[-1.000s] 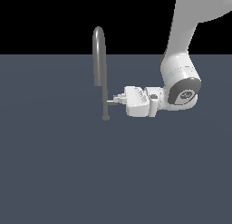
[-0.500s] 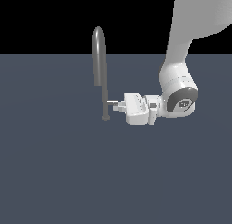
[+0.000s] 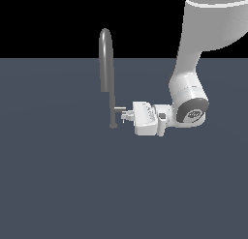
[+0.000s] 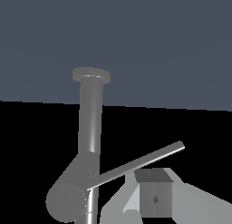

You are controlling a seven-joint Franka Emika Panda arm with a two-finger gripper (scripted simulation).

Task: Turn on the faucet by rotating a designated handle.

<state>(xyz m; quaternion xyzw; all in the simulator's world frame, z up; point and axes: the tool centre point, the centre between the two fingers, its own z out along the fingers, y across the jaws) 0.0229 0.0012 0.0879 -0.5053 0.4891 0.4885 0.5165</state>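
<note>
The faucet (image 3: 105,59) is a tall grey tap with an arched spout, a thin stem and a small round base (image 3: 113,126). The handle (image 3: 119,108) sticks out of the stem toward the exterior view's right. My gripper (image 3: 127,115) lies level, pointing at the stem, its fingertips just below and against the handle's outer end; it looks shut and holds nothing. In the wrist view the stem (image 4: 89,123) runs to the base (image 4: 91,75), and the handle's slim bar (image 4: 136,162) passes just above my fingertips (image 4: 154,198).
The faucet stands on a flat dark grey-blue floor (image 3: 58,185). The white arm (image 3: 191,105) comes down from above on the exterior view's right. Nothing else stands nearby.
My gripper and wrist have dropped a little, staying at the handle's end. The faucet has not visibly moved.
</note>
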